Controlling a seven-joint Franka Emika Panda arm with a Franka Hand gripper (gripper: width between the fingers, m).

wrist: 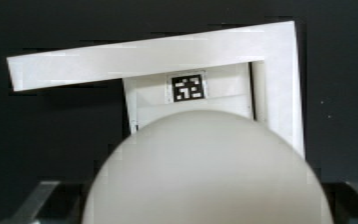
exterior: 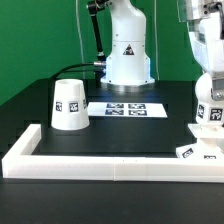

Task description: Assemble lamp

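In the exterior view, a black bench (exterior: 140, 135) is seen, bordered along its near edge and along the edge at the exterior view's left by a long low white rail (exterior: 100, 165). The cone shade (exterior: 68, 103) is set upright, wide end down, toward the near corner at the exterior view's left. It is kept just inside the rail and apart from it, with a square tag shown on its side. The marker board (exterior: 125, 108) is laid flat toward the far edge, in front of the arm's pedestal (exterior: 128, 55). At the edge on the exterior view's right, close to the near corner, the base block (exterior: 193, 150) is placed, with tags visible on it. Directly above it the gripper (exterior: 211, 108) is poised, and the bulb (exterior: 214, 116) is held in it, a tag facing the camera. Whether the bulb touches the base block cannot be told from this view. In the wrist view, the bulb (wrist: 202, 170) is shown as a large, blurred white round. It is flanked by the dark fingers (wrist: 43, 200), which are held wide apart by it. Beyond it the rail's corner (wrist: 158, 55) is seen as an angular white frame against the black bench, and tucked inside it is the base block, with a single square tag (wrist: 188, 87) carried on a recessed panel.
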